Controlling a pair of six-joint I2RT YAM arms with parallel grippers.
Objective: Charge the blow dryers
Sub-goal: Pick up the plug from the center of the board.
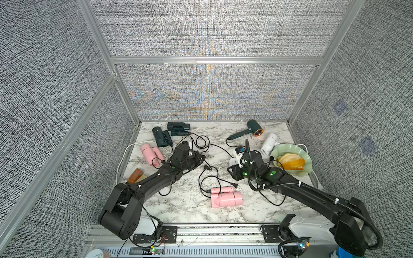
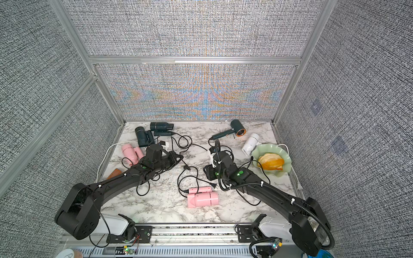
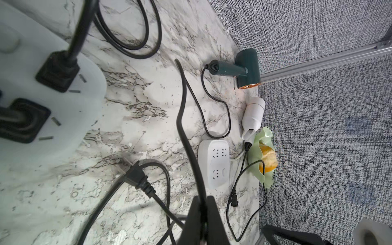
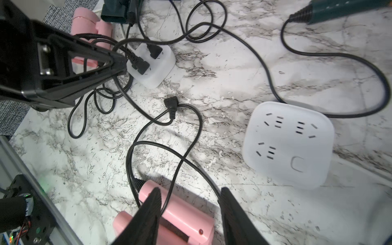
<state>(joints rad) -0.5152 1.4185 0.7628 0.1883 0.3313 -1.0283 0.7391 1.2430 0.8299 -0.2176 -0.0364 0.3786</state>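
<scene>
The near pink dryer [image 1: 226, 198] lies flat at the front middle of the table [image 1: 257, 207]. Its long axis runs across the table, tapered end pointing left. The left gripper [image 3: 202, 200] pinches a black cord [image 3: 179, 121]. The right gripper [image 4: 188, 191] is half open, holding nothing, near that dryer.

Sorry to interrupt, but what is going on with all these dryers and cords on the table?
A two-armed robot is partway through plugging things in. Its left claw is shut on a black cord; whose cord, I cannot tell. Its right claw is open, pointed at the front pink dryer. One power strip already has plugs in it; the other strip has none, and a loose plug lies between them.
</scene>
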